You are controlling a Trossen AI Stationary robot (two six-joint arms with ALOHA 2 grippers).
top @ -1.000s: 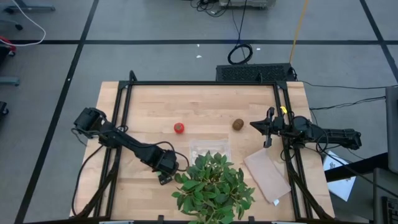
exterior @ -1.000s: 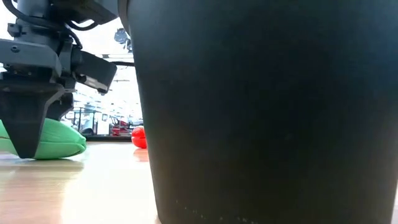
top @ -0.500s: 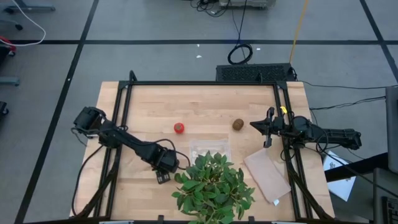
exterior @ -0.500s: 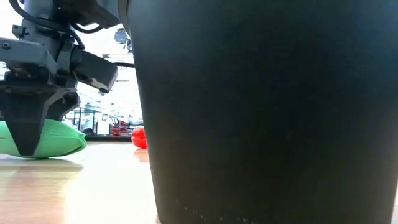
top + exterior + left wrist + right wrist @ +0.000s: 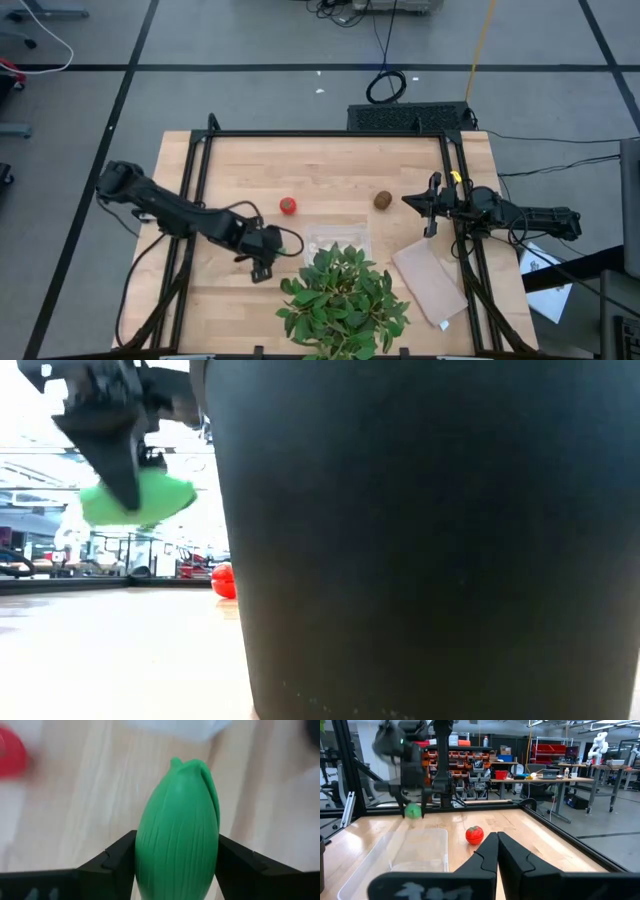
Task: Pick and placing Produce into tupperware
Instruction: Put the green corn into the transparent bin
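Observation:
My left gripper (image 5: pixel 262 258) hangs over the table's near left part, left of the clear tupperware (image 5: pixel 337 240), and is shut on the bright green oblong piece (image 5: pixel 177 835), which also shows in the low view (image 5: pixel 135 500). The red tomato (image 5: pixel 288 206) and the brown kiwi-like ball (image 5: pixel 383 200) rest on the wood beyond the tupperware. My right gripper (image 5: pixel 496 836) waits shut at the table's right edge (image 5: pixel 410 200). My left gripper pinches the green piece's thick middle (image 5: pixel 150 860) between its two fingers, one on each long side. The fingers (image 5: pixel 117 857) come steeply from above. The piece's pointed end (image 5: pixel 187 765) sticks out past the fingertips. It is lifted clear of the table.
A leafy green plant (image 5: pixel 345 300) stands at the near edge right by the tupperware; its black pot (image 5: pixel 420 540) fills most of the low view. A flat tan sheet (image 5: pixel 430 283) lies near right. A black frame (image 5: pixel 320 134) runs around the table.
My left gripper has gone up and a little toward the table's far edge, taking the green piece with it. The piece lay on the wood a second ago and now hangs clear above it, tipped from how it lay.

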